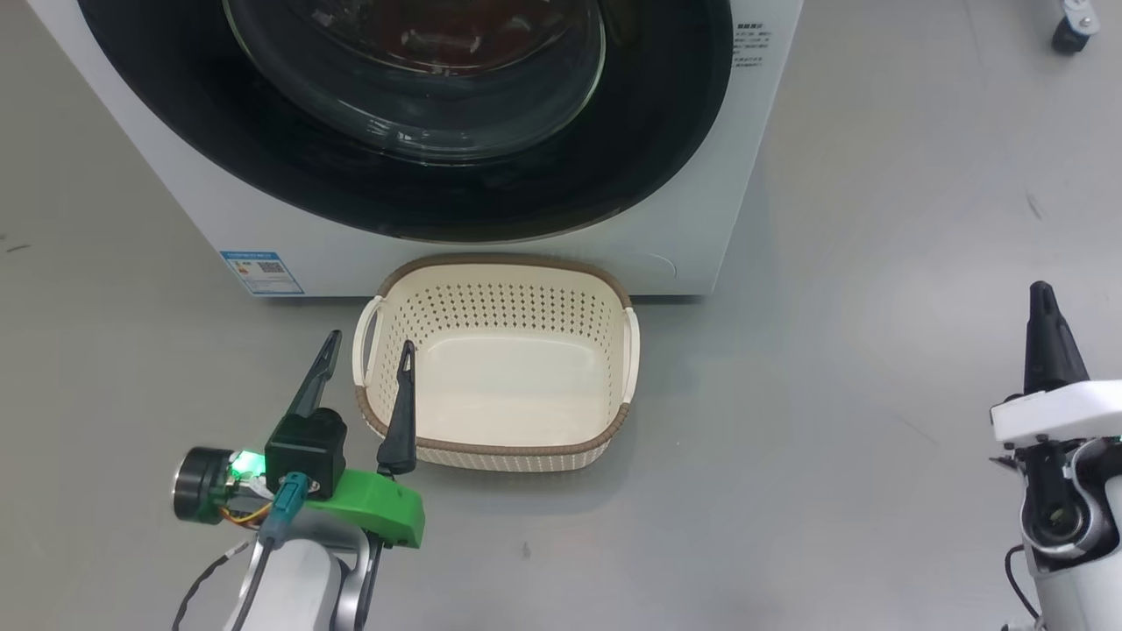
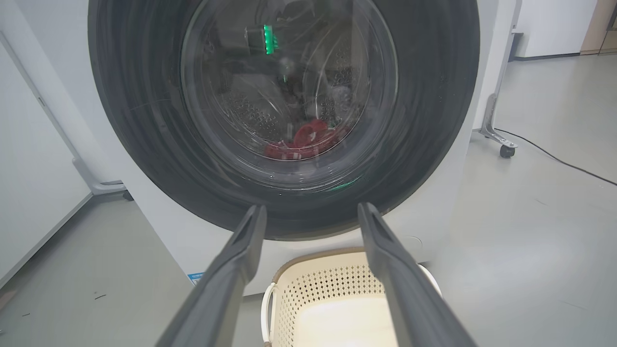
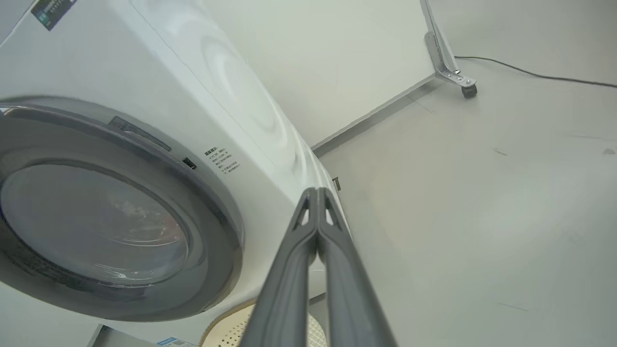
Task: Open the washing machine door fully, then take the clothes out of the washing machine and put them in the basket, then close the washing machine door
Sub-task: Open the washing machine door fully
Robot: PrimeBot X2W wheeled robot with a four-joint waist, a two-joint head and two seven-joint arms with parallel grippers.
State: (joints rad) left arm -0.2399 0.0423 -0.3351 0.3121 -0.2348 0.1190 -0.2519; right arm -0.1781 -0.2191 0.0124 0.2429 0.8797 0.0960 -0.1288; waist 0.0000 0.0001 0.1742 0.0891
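As the spread left gripper (image 1: 371, 342) hangs beside the cream perforated plastic basket (image 1: 500, 261), reaching for the shut glossy black round door (image 1: 263, 158) may shove it; right gripper (image 1: 1041, 294) is pressed together.

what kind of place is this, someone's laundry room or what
Probably a lab or test space, not a home: the washing machine stands free on a bare grey floor with a basket in front. White panels on caster feet and a loose cable are nearby.

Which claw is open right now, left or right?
The left claw, spread wide near the basket; the right claw is pinched shut, well clear of it.
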